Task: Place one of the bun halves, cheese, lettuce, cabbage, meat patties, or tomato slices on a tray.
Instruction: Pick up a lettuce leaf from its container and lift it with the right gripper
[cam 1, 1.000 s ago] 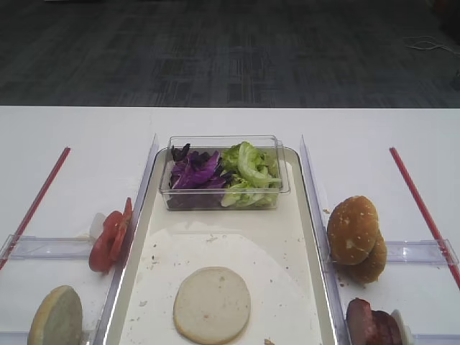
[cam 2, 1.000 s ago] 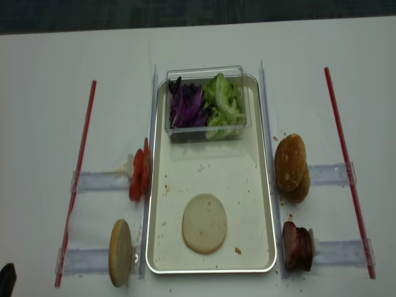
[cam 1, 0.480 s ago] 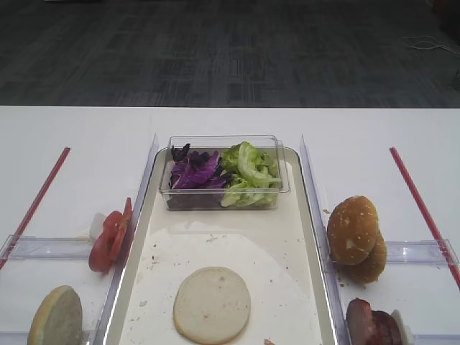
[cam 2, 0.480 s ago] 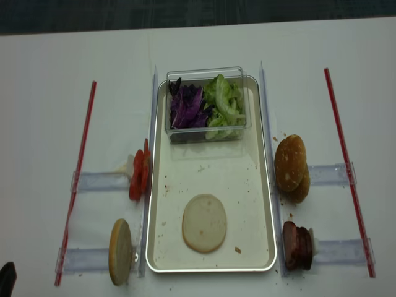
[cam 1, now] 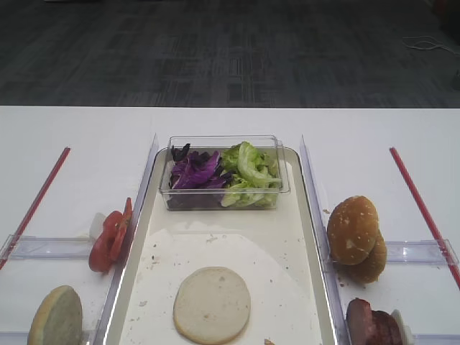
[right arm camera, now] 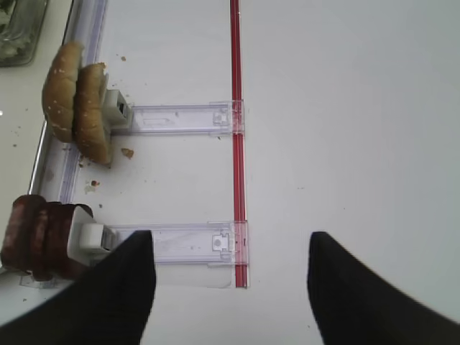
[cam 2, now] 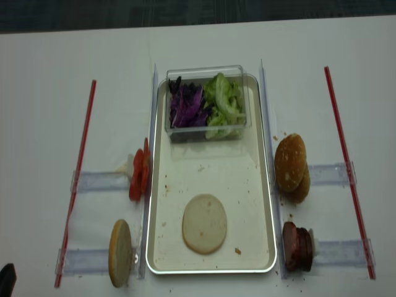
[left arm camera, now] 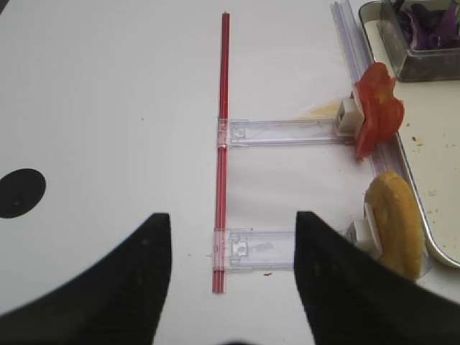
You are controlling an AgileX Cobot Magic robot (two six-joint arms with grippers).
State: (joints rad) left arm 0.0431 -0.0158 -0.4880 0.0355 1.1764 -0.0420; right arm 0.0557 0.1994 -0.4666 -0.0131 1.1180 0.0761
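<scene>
- In the first high view the tray (cam 1: pixel 310 215) runs off the near edge, so its near rim is unseen.
- The patties (cam 1: pixel 371 323) and the left bun half (cam 1: pixel 54 317) are cut by that same near edge.
- In the right wrist view only two dark fingers (right arm camera: pixel 115 295) of the right hand (right arm camera: pixel 228 291) show, cut by the near edge; the arm is out of view.
- The left hand (left arm camera: pixel 231 280) likewise shows only two dark fingers (left arm camera: pixel 108 287).
- A dark tip (cam 2: pixel 6 279) at the near left corner of the second high view is too cropped to identify.
- The tomato slices (cam 2: pixel 139 174) overlap; their count is unclear.
</scene>
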